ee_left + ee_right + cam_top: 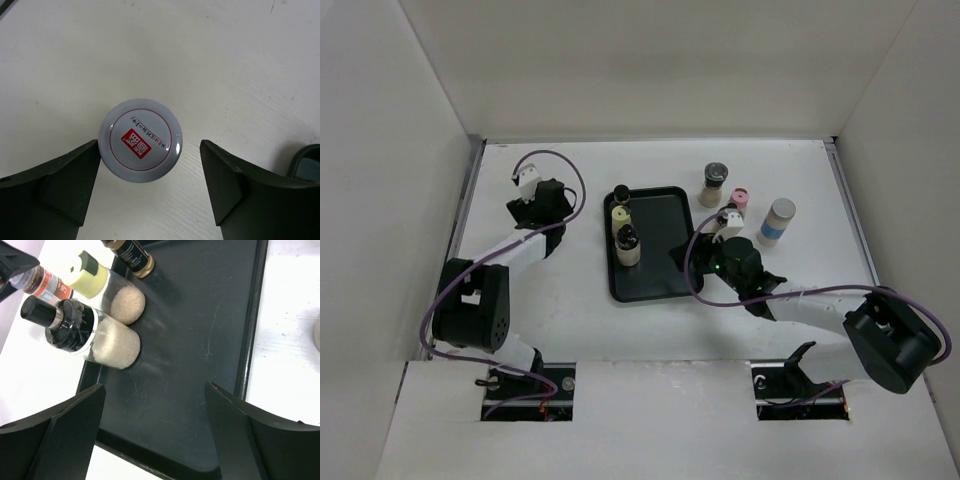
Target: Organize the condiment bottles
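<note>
**Left tool poised over a loose bottle beside the tray**

The left tool (150, 145) hung open over a grey-capped bottle (140, 141) that stood upright on the desk (225, 50), well to the left of the black tray (655, 215). One finger (60, 185) lay just beside the cap, though contact could not be confirmed. The other finger stood clearly apart, so nothing was gripped.

The right tool (155, 390) was also wide open and empty above a bare part of the tray. Three bottles (623, 220) stood in a row along the tray's left side. A dark-capped bottle (714, 183), a pink-capped bottle (741, 197) and a silver-capped bottle (778, 220) remained on the desk to the right.

The step in hand appeared to be the pick-up of the grey-capped bottle. The next move would call for centring the cap between the fingers, lowering to the bottle's body and closing firmly. An off-centre closure could tip the bottle over.
</note>
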You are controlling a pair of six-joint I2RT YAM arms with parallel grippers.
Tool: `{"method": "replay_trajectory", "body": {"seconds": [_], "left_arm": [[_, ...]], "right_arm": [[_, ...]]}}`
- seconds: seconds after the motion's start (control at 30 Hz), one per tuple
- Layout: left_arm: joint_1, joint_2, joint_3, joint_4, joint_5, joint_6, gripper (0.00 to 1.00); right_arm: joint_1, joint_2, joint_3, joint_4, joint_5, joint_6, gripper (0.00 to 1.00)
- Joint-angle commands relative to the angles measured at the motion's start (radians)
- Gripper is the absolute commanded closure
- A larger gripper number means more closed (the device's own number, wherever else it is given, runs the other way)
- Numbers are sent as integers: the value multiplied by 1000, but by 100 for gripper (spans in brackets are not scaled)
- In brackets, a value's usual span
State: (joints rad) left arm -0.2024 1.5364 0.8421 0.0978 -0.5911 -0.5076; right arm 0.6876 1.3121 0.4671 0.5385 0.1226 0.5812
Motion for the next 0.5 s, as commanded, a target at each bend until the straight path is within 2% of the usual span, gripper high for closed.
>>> {"method": "replay_trajectory", "body": {"seconds": [0.0,0.13,0.37,0.47], "left_arm": [[-2,22,54,63,-3,6,24],[-2,33,35,72,-7,6,31],[1,-18,-20,114,-13,7,63],[-15,-94,-49,115,2,12,68]], "right_arm": [[0,4,42,41,-12,2,14],[-1,12,39,40,-17,9,14],[0,30,47,40,-15,3,15],[0,21,42,44,-6,0,15]]}}
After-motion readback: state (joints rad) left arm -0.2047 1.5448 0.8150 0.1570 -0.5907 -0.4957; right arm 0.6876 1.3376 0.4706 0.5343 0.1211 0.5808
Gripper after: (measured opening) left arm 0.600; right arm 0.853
